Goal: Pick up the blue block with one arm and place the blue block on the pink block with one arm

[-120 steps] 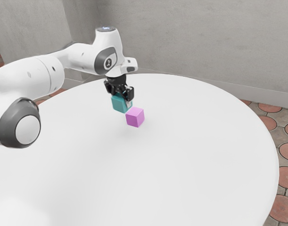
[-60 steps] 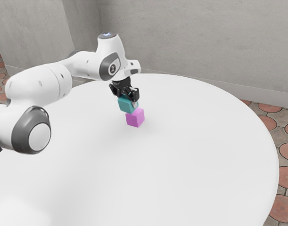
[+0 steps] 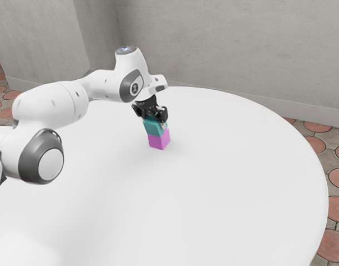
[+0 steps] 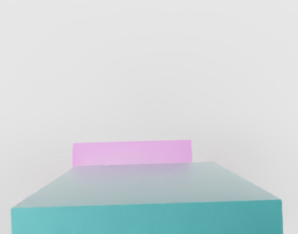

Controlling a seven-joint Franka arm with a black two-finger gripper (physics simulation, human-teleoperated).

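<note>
Exterior view, end effector [image 3: 153, 117] clamped on blue block [image 3: 153, 127], right atop pink block [image 3: 159, 140], approx aligned, on white table [image 3: 230, 172].

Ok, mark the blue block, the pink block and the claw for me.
blue block [image 3: 152, 128]: exterior view, on its front face.
pink block [image 3: 157, 142]: exterior view, on its front face.
claw [image 3: 154, 118]: exterior view, midway between its fingertips.

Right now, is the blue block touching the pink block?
Cannot tell. In the exterior view the blue block meets the top of the pink block with no visible gap, but that downward angle could hide a thin one.
</note>
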